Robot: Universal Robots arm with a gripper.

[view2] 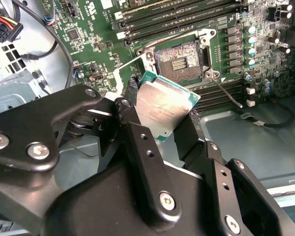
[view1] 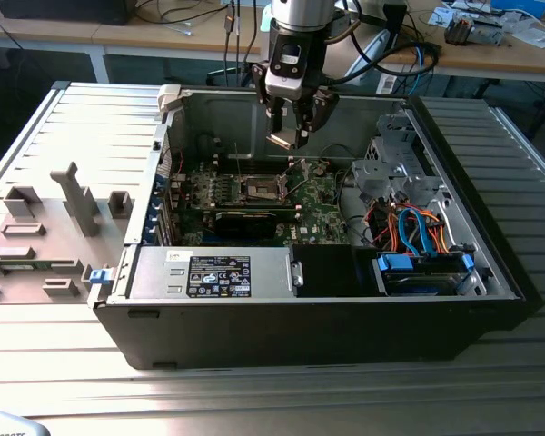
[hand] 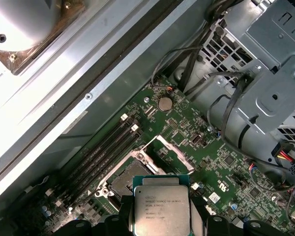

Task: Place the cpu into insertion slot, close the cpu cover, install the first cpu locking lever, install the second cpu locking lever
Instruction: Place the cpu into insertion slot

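My gripper [view1: 293, 127] hangs inside the open computer case, above the green board, shut on the cpu [view1: 282, 141]. In both wrist views the cpu [view2: 162, 105] [hand: 160, 204] is a flat silvery square clamped by its edges between the black fingers [view2: 132, 125]. It is held in the air, apart from the board. The insertion slot [view2: 179, 59] [hand: 124, 183] [view1: 262, 189] lies below it with its dark centre bare. The cpu cover [hand: 169, 153] [view2: 122, 73] stands swung open beside the slot. A thin locking lever [view2: 227, 93] sticks out at the slot's corner.
Long black memory slots [view2: 187, 12] run beside the socket. A drive cage [view1: 395, 173] with coloured cables [view1: 409, 227] fills the case at the exterior view's right. The power supply [view1: 218, 272] sits along the near wall. Grey fixtures [view1: 45, 227] stand outside at the left.
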